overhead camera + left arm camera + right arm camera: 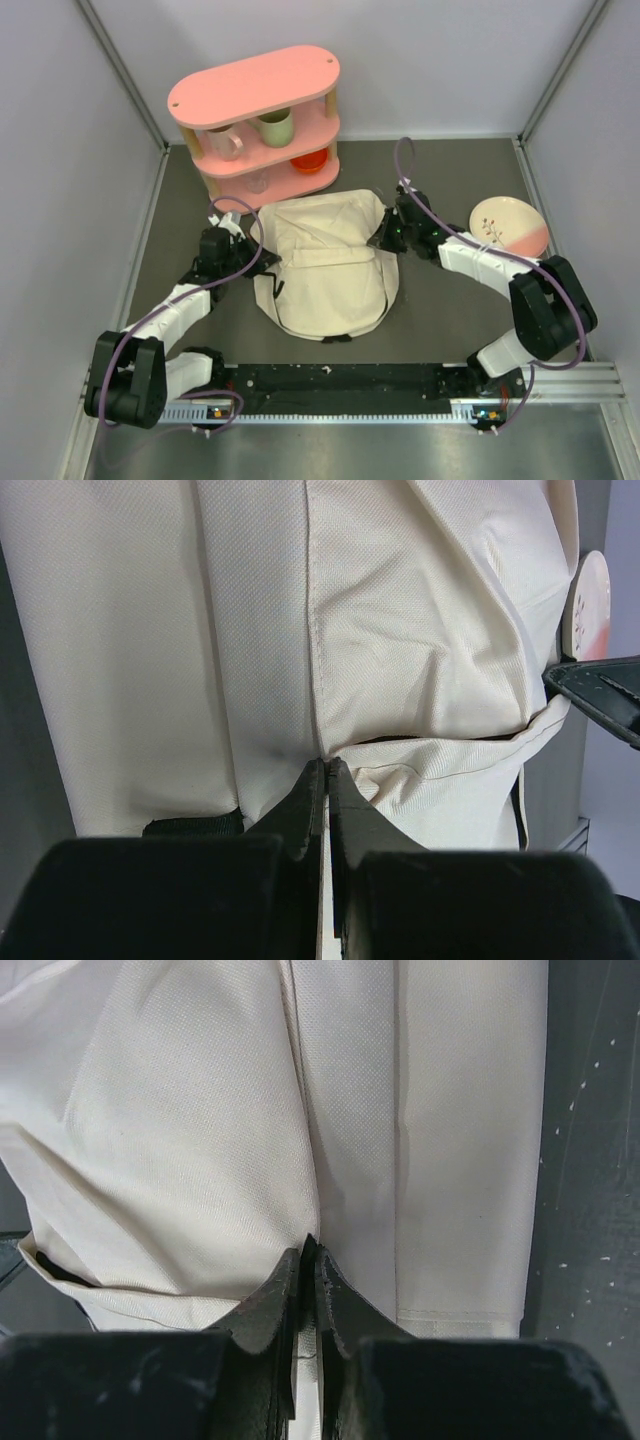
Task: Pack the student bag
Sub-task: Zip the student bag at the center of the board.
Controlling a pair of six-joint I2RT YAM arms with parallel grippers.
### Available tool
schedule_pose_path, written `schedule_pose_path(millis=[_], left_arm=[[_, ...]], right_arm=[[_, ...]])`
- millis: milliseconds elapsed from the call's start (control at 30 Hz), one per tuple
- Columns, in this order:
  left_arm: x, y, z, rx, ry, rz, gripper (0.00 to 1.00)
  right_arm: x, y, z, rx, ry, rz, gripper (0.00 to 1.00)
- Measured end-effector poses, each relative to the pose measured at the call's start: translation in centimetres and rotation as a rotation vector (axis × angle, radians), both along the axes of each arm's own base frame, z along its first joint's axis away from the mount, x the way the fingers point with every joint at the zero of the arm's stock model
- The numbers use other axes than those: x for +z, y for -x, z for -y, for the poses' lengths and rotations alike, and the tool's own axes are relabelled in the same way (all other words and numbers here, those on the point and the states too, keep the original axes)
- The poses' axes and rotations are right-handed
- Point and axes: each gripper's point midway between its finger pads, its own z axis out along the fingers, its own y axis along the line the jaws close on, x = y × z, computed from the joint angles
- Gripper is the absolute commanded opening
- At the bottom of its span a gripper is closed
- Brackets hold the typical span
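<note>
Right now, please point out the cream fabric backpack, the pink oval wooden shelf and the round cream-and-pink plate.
cream fabric backpack (325, 275): top view, middle of its front panel.
pink oval wooden shelf (255, 85): top view, its bare top board.
round cream-and-pink plate (510, 212): top view, its cream part.

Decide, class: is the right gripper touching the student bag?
Touching. The right wrist view shows the right gripper shut on a fold of the student bag, with cream fabric pinched between its jaws.
</note>
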Motion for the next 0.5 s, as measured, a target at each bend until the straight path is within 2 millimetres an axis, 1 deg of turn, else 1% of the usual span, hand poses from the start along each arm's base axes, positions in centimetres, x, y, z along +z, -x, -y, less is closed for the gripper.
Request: schedule_pose_path(millis=[200, 233, 333, 500], left_arm=[[0.0, 0.1, 0.1, -0.004, 0.002, 0.0, 0.0], [0.0, 0.1, 0.1, -0.006, 0.002, 0.0, 0.0], [0.1, 0.1, 0.3, -0.011, 0.005, 0.001, 0.0], [0.1, 0.2, 0.4, -0.018, 0.008, -0.001, 0.0]], right_arm=[[1.0, 0.0, 0.3, 0.024, 0.024, 0.046, 0.0], [1.0, 0.1, 0.4, 0.027, 0.03, 0.051, 0.04], [1.2, 0.0, 0.6, 0.036, 0.049, 0.062, 0.03], [1.5, 0.0, 0.7, 0.051, 0.072, 0.085, 0.07]])
